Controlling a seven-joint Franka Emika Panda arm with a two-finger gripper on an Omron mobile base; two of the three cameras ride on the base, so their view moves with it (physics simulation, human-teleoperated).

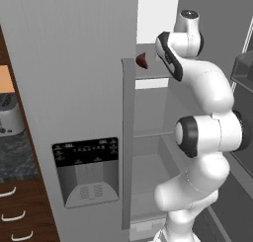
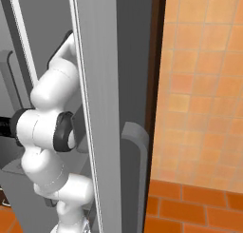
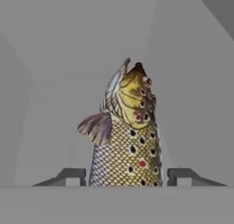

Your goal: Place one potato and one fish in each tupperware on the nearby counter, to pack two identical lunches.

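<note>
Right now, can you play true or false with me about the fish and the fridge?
1. The fish sits between the two fingertips of the end effector. True.
2. The fish is plain blue. False: it is yellowish with dark spots.
3. The white arm reaches into the open fridge. True.
4. The fish lies in a tray. False: it is inside the fridge.

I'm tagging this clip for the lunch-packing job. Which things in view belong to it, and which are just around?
Part of the job:
- fish, lying between the fingertips
- gripper, a finger on each side of the fish

Just around:
- fridge shelf
- fridge door with dispenser
- toaster
- drawers
</note>
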